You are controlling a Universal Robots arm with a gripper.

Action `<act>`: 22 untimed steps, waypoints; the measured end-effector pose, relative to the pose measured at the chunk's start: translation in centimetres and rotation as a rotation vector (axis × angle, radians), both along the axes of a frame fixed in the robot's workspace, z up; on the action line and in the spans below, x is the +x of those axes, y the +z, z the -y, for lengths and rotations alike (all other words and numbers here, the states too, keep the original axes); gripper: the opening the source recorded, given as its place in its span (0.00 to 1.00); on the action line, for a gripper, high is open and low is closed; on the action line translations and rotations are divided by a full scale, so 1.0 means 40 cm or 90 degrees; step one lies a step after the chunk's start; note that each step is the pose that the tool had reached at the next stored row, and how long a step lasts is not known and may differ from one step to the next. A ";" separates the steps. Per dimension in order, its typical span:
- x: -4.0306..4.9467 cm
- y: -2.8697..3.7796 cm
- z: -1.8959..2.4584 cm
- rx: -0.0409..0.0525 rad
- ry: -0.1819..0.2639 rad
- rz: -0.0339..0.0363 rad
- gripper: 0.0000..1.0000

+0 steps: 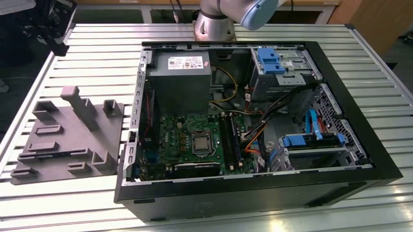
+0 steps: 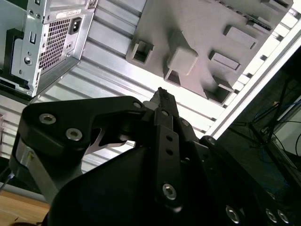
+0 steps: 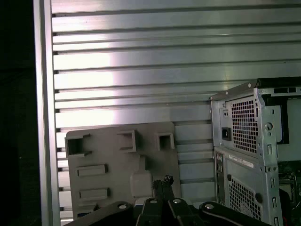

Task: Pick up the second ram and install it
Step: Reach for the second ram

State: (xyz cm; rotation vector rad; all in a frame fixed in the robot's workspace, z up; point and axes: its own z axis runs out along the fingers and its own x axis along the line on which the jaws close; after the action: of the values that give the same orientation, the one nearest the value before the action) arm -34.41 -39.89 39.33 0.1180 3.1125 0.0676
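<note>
The black gripper (image 2: 162, 96), clenched on nothing, hangs over the grey plastic tray (image 2: 202, 23). The thin dark memory stick (image 1: 230, 137) seemingly stands slotted in the green motherboard (image 1: 177, 133); good seating needs square, even pressure.

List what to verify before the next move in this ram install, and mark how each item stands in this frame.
1. Gripper open for a pick: not ok, it is shut in both wrist views.
2. Gripper clear of the computer case: ok, it hangs over the table by the grey tray, outside the case.
3. Case open, motherboard exposed: ok.
4. Second ram located: cannot tell, too small to pick out.
5. Memory slots free of the orange cables beside them: cannot tell.
</note>
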 end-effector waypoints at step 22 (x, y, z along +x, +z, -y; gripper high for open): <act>-0.033 0.000 0.006 0.0000 0.000 0.0000 0.11</act>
State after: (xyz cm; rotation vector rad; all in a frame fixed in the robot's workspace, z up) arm -35.72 -40.13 39.33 0.1180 3.1125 0.0676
